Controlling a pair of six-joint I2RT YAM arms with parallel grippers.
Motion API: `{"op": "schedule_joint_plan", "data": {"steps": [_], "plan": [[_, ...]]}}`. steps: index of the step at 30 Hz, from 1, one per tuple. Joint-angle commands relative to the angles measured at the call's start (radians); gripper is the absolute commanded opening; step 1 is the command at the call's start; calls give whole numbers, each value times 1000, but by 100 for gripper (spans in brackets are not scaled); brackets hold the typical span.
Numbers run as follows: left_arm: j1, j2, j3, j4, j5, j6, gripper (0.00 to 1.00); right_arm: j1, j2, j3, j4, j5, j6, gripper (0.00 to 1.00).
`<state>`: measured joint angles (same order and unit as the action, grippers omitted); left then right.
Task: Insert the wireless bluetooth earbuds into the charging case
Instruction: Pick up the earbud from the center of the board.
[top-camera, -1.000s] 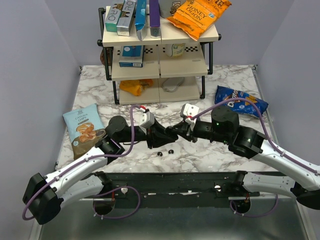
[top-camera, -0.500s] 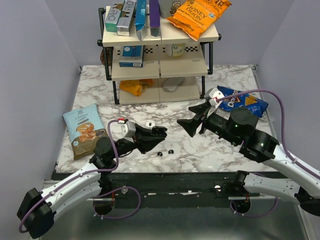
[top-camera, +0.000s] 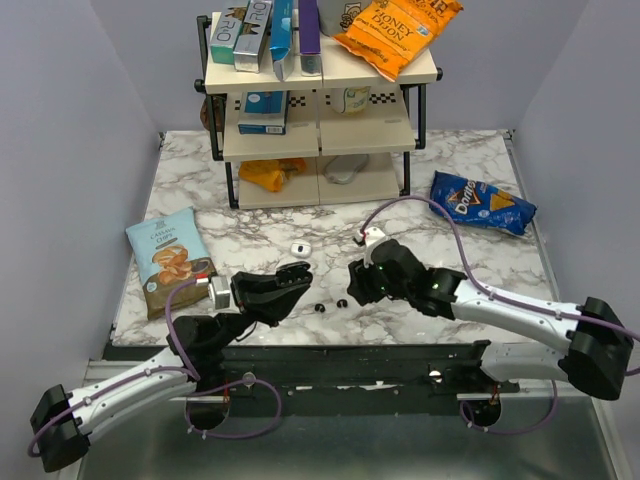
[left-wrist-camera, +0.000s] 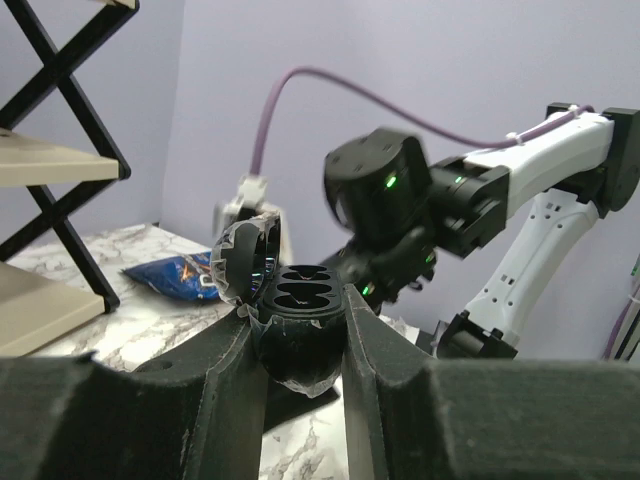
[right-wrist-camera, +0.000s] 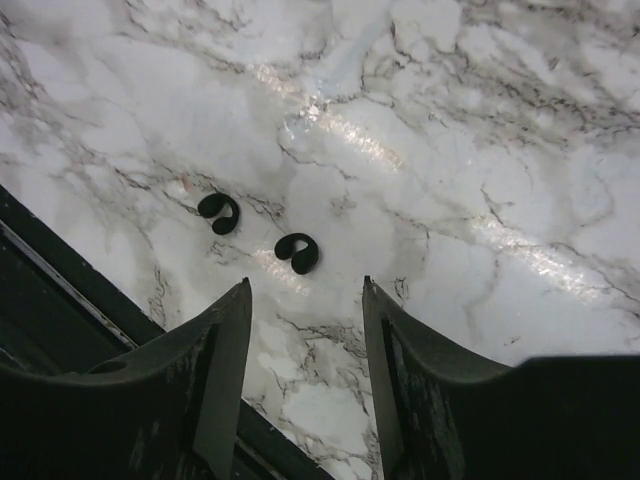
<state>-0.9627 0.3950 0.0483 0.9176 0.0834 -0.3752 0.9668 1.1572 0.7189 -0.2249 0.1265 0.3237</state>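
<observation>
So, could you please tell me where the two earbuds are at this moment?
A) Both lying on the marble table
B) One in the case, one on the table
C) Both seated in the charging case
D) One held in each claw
A: the right wrist view shows both earbuds lying on the marble table under the open right claw, and the charging case held in the left claw has two empty slots.

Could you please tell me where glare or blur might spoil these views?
Right wrist: a bright glare streak crosses the marble table, yet both earbuds are sharp. Left wrist: the near fingers are dark and blurred, the open charging case crisp. Top external: evenly lit and sharp.
</observation>
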Motion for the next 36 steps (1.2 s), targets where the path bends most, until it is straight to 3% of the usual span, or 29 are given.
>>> {"op": "schedule_joint_plan", "data": {"steps": [1,5,13,36], "plan": [[-28,-53,5,-57,-76,56,0,-3,97,-9,84,-31,46,53],[-30,-88,16,-115,-76,62,0,-19,202,31,82,-2,25,50],[-31,-157,15,-189,-103,65,0,-43,324,59,84,9,-2,51],[-39,-124,13,-184,-99,59,0,-40,380,37,136,-114,-14,51]]}}
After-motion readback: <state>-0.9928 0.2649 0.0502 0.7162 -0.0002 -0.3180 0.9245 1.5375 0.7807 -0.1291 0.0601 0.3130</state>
